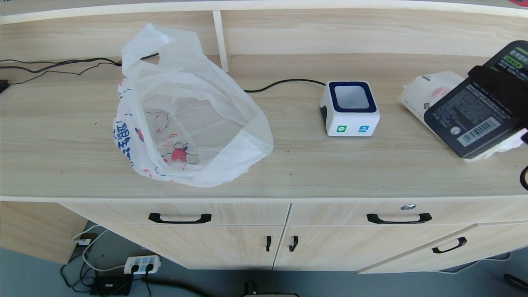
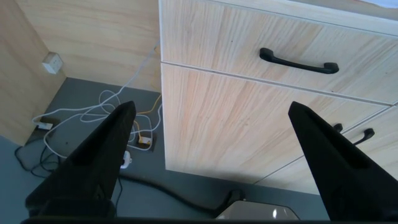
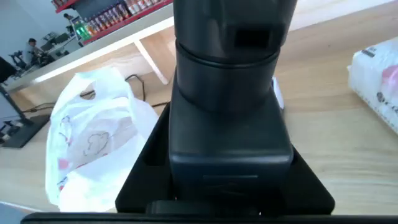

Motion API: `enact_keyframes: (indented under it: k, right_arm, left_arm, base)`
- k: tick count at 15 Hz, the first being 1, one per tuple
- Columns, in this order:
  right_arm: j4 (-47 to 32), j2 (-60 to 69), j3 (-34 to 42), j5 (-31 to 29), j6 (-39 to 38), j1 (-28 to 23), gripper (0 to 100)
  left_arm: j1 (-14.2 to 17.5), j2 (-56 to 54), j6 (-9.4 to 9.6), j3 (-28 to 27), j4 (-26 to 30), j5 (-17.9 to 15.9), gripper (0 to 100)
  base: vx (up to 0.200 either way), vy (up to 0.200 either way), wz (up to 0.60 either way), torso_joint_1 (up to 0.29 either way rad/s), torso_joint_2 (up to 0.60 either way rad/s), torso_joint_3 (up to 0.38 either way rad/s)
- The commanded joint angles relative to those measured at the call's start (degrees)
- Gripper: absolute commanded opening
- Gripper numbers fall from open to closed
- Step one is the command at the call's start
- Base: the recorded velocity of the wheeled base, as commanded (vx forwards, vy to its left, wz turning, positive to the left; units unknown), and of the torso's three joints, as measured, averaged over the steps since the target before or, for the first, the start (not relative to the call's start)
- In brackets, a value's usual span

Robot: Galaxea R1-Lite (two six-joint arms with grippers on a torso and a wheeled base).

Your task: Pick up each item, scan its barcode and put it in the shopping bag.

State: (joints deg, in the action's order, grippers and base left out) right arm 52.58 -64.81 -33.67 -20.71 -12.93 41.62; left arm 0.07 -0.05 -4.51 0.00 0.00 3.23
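Note:
A white plastic shopping bag [image 1: 185, 119] lies open on the wooden counter [image 1: 321, 165], left of centre. To its right sits a white barcode scanner [image 1: 350, 108] with a dark-rimmed window facing up. At the counter's far right my right gripper [image 1: 505, 93] is shut on a black container [image 1: 470, 115], held tilted with its barcode label facing up. It hangs over a white tissue pack [image 1: 429, 93]. The right wrist view shows the black container [image 3: 230, 112] between the fingers, with the bag [image 3: 93, 137] beyond. My left gripper [image 2: 211, 162] hangs open low in front of the cabinet drawers.
Black cables [image 1: 53, 66] run along the counter's back left, and the scanner's cord [image 1: 280, 84] trails behind it. An upright divider [image 1: 220, 39] stands at the back. Drawer handles [image 2: 298, 61] line the cabinet front, and a power strip [image 1: 142, 262] lies on the floor.

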Motion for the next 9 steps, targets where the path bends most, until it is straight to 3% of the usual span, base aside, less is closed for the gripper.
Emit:
enact_keyframes:
  k: [1,2,5,7,9]
  right_arm:
    - [-4.3,2.7,-0.8,-8.7,-5.5,14.3,0]
    - [-4.4,-0.7,-3.2,-10.8,-8.7,17.0,0]
    - [-4.7,-7.6,-8.3,-10.0,-10.1,18.1,0]
    - [-4.4,-16.4,-17.7,-5.4,-13.5,23.8,0]
    - [-4.4,-17.9,-19.1,-2.2,-14.5,27.2,0]
  left_arm:
    - [0.0,0.0,-0.06,0.0,0.0,0.0,100]
    - [0.0,0.0,0.20,0.0,0.0,0.0,100]
    - [0.0,0.0,0.20,0.0,0.1,0.0,100]
    - [0.0,0.0,0.20,0.0,0.0,0.0,100]
    - [0.0,0.0,0.20,0.0,0.1,0.0,100]
  base:
    - [0.000,0.000,0.00,0.000,0.00,0.000]
    - [0.000,0.000,0.00,0.000,0.00,0.000]
    - [0.000,0.000,0.00,0.000,0.00,0.000]
    - [0.000,0.000,0.00,0.000,0.00,0.000]
    - [0.000,0.000,0.00,0.000,0.00,0.000]
